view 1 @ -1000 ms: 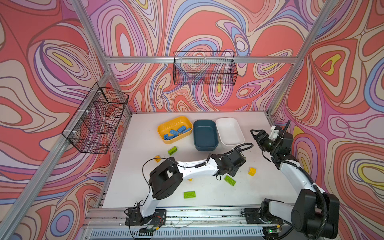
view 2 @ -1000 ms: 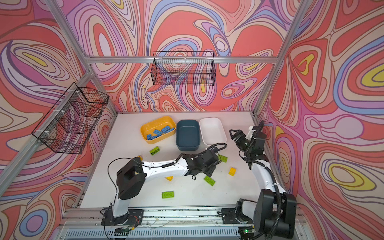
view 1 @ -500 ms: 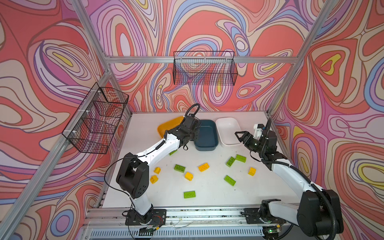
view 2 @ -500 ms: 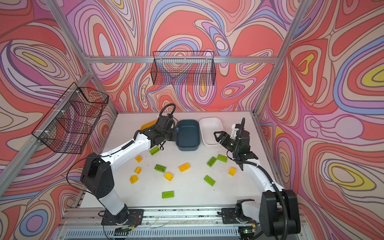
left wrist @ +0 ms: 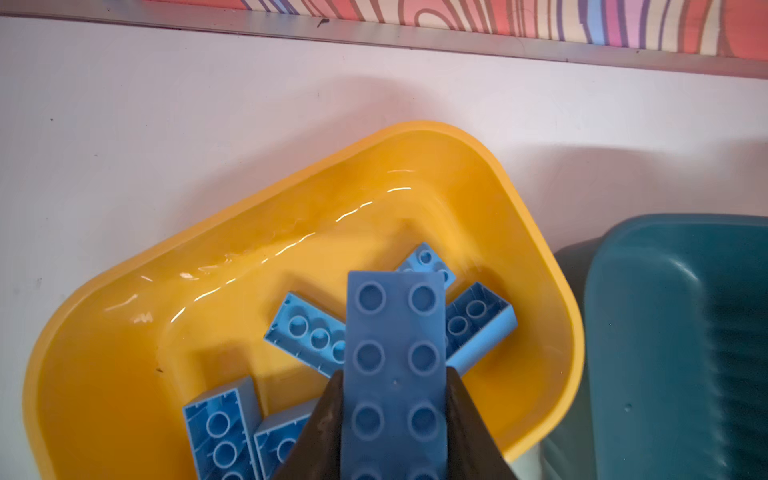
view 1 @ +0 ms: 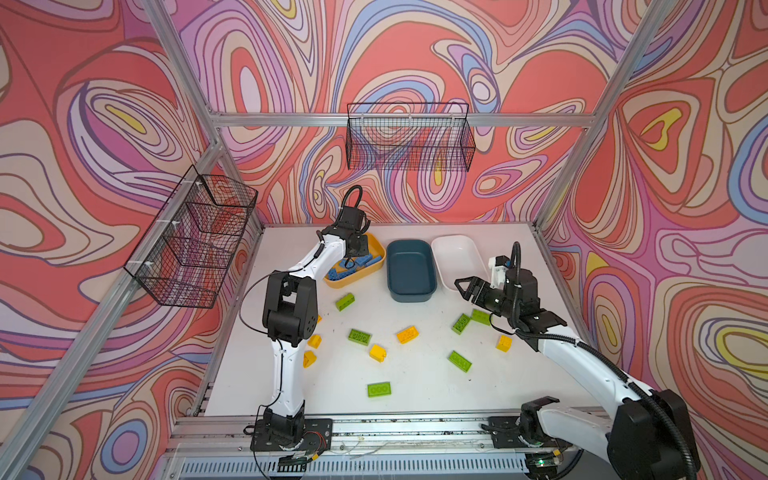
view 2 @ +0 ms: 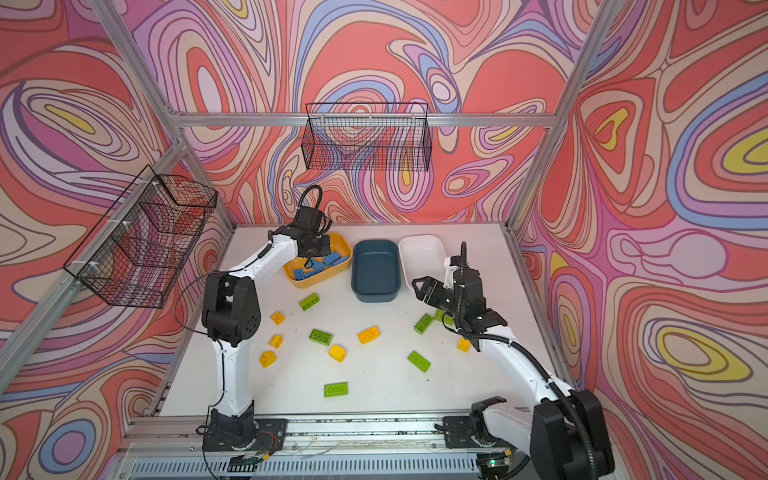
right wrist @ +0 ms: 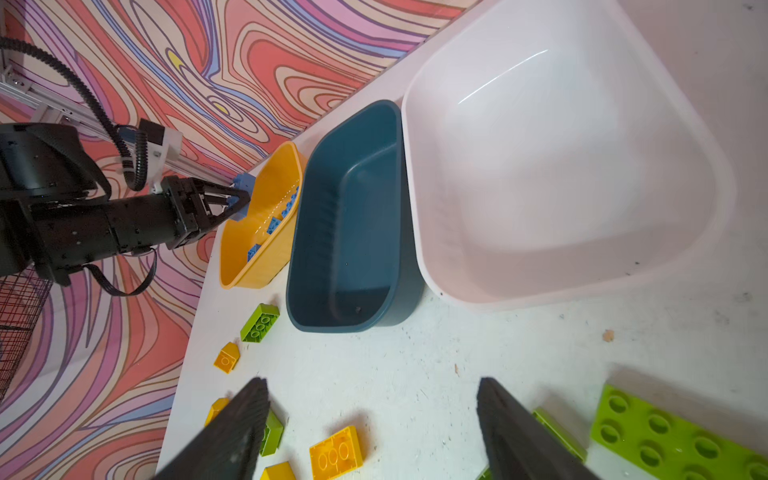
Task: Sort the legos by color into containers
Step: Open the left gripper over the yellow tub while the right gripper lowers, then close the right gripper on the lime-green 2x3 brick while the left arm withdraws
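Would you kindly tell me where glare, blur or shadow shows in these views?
Left wrist view: glare streaks inside the yellow tub. Right wrist view: a thin highlight on the white tub, slightly soft right fingers. Both top views: even light, faint shadows.

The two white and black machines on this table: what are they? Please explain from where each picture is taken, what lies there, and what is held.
They are two robot arms fixed at the white table's front edge, each ending in a two-finger gripper. Two pictures look down from above; the two close ones come from wrist cameras. Three shallow plastic tubs stand there: yellow tub, dark teal tub, white tub. Blue studded bricks lie in the yellow one; the others hold none. Lime green bricks and yellow bricks lie scattered. The left gripper is shut on a blue brick above the yellow tub; the right gripper is open, empty.
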Action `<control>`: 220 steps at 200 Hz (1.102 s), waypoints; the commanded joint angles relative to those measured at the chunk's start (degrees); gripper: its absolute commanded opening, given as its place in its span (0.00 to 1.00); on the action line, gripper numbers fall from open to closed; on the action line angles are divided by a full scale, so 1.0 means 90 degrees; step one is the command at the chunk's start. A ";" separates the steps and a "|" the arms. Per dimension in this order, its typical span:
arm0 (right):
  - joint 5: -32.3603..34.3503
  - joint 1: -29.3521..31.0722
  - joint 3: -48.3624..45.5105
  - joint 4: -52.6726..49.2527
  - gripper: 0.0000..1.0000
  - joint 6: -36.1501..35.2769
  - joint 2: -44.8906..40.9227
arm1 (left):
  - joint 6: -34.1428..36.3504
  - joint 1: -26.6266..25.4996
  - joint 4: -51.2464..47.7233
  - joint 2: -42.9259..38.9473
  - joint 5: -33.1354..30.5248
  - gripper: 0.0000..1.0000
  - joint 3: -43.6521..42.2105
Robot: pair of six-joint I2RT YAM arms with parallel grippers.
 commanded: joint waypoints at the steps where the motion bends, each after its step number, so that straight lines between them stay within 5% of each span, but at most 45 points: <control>1: 0.0288 0.0053 -0.0050 -0.0458 0.83 -0.0347 -0.0202 | 0.0154 0.0035 -0.0541 0.0267 0.0079 0.28 0.0359; 23: 0.0265 0.0082 0.0033 -0.0721 0.82 -0.0515 -0.0242 | 0.0135 0.0079 -0.0609 0.0417 0.0081 0.34 0.0468; 45: 0.0287 0.0199 0.0079 -0.0959 0.82 -0.0690 -0.0284 | 0.0153 0.0109 -0.0664 0.0391 0.0097 0.61 0.0441; 72: 0.0800 0.0649 0.0208 -0.1458 0.83 -0.0851 -0.0349 | 0.0114 0.0116 -0.0574 -0.0026 0.0111 0.73 0.0186; 115: 0.2110 0.1529 0.0243 -0.2333 0.81 -0.0534 -0.0278 | -0.0313 0.0046 0.0087 -0.1734 0.0248 0.75 -0.1329; 146: 0.2863 0.2044 0.0001 -0.2484 0.79 -0.0039 -0.0063 | -0.0268 -0.0542 0.0809 -0.3238 -0.0402 0.77 -0.2923; 220: 0.3130 0.2105 -0.0265 -0.1861 0.84 0.0606 0.0840 | -0.1437 -0.1385 0.1765 -0.6143 -0.0088 0.77 -0.6247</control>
